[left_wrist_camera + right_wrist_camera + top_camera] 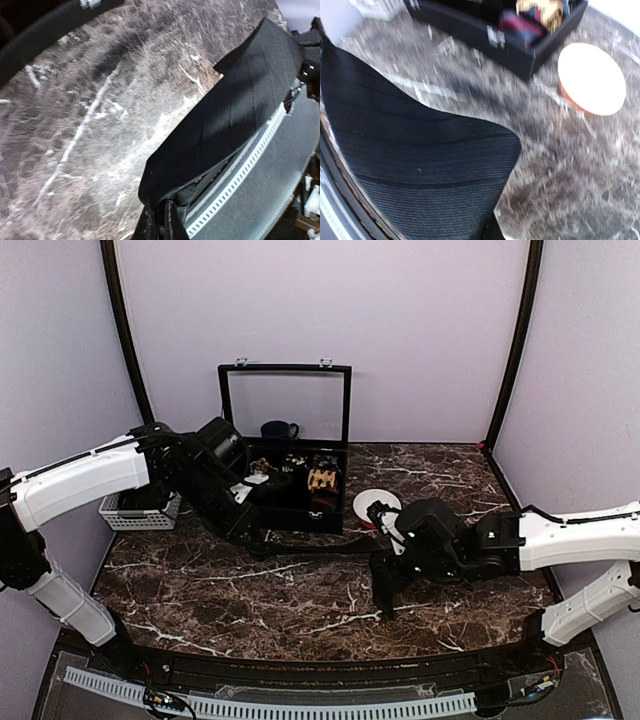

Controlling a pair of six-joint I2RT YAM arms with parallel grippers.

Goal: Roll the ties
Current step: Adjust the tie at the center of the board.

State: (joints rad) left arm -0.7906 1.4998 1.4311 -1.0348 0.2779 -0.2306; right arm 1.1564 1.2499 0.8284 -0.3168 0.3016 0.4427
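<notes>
Nothing legible in any view. Pale tag (pixel 493 36) on front wall of black case (pixel 465 29): too blurred to read.

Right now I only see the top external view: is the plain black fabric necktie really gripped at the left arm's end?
Observer: Yes; the left wrist view shows the plain black fabric necktie pinched between the shut left jaws.
Operator: And the other end?
Observer: The right wrist view shows its ribbed weave filling the lower left, but only the tips of the right jaws are in frame, so I cannot confirm a grip.
Operator: That round white disc?
Observer: Its underside edge is orange.
</notes>
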